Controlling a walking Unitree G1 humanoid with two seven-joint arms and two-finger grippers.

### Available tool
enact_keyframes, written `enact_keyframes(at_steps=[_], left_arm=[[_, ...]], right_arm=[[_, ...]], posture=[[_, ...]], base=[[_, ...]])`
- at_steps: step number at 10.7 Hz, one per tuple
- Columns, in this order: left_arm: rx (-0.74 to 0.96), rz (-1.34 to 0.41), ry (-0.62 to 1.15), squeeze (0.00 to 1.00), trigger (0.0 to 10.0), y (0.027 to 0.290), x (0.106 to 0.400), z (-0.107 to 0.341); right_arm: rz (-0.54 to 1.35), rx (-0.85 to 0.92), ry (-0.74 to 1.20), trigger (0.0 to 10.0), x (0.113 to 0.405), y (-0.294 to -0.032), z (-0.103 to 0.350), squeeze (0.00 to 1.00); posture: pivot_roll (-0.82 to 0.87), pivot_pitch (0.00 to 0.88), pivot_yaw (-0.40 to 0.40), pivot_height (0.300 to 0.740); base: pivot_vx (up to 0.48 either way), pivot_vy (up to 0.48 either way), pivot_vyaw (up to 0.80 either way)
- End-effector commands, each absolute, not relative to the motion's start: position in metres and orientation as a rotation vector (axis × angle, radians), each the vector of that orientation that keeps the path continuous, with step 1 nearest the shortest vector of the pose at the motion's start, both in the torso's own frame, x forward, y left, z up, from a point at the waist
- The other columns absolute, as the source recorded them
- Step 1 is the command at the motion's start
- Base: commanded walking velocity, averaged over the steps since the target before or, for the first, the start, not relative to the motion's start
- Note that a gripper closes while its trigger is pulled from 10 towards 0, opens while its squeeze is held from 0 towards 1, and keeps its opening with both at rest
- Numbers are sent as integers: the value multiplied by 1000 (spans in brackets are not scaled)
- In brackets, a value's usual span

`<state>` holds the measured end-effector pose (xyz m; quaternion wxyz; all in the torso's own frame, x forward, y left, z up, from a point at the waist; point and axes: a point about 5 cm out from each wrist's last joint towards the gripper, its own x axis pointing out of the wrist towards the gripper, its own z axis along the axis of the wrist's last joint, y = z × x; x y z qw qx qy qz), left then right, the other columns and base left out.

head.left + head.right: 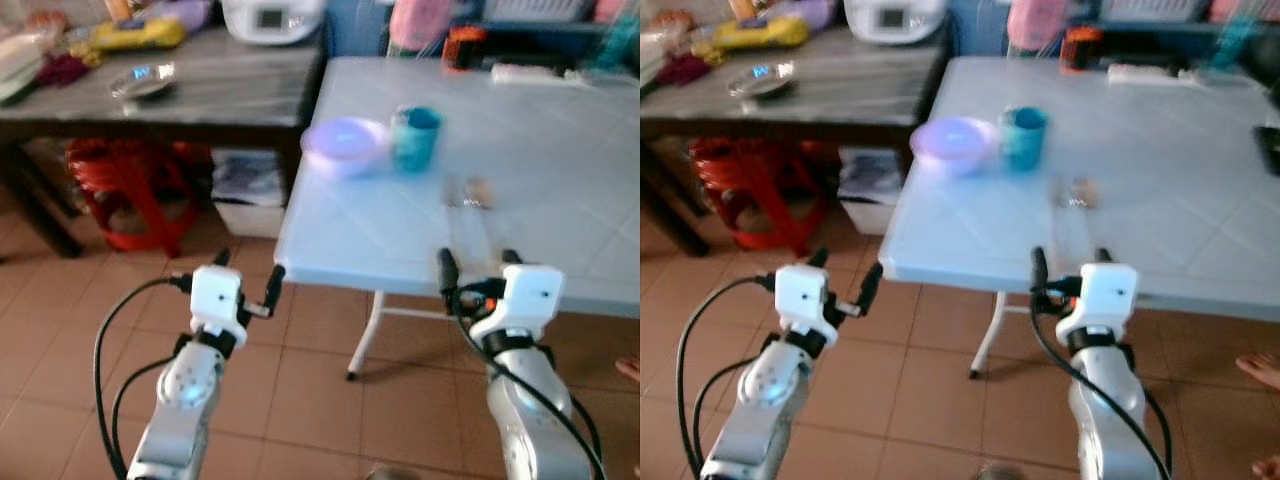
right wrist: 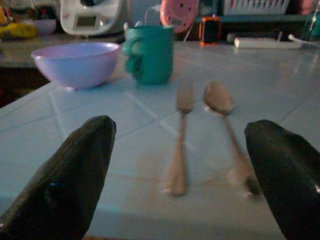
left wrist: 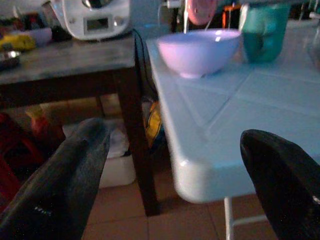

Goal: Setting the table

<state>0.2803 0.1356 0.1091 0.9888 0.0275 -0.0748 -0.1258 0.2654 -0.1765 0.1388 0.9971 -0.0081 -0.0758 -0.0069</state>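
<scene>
A lilac bowl (image 1: pixel 345 146) and a teal mug (image 1: pixel 415 137) stand side by side near the left edge of the pale blue table (image 1: pixel 560 250). A fork (image 2: pixel 181 131) and a spoon (image 2: pixel 222 112) lie side by side in front of the mug. My right gripper (image 1: pixel 480 268) hovers open at the table's near edge, its fingers pointing at the cutlery. My left gripper (image 1: pixel 248 278) is open over the floor, just off the table's near left corner.
A dark wooden side table (image 1: pixel 200 100) stands to the left, with a white cooker (image 1: pixel 272 18), a metal dish (image 1: pixel 142 82) and clutter on it. Red stools (image 1: pixel 130 195) and a white box (image 1: pixel 245 205) sit under it. A power strip (image 1: pixel 535 73) lies at the far edge.
</scene>
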Motion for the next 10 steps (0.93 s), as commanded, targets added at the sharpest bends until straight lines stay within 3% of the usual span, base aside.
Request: enact_keyframes(at_steps=[1,5,10], left_arm=[[47,-244,-148,0,10000,138,279,108],[22,-309,-163,0,10000,132,280,111],[-3,-361,-170,0,10000,125,279,111]], right_arm=[[-6,-20,-159,10000,266,-175,141,0],[2,-24,-168,10000,267,-174,143,0],[-2,-30,-168,10000,265,-176,143,0]], posture=[[-158,124,88,740],[-163,123,86,740],[-171,126,86,740]], base=[[0,0,0],[0,0,0],[303,0,0]])
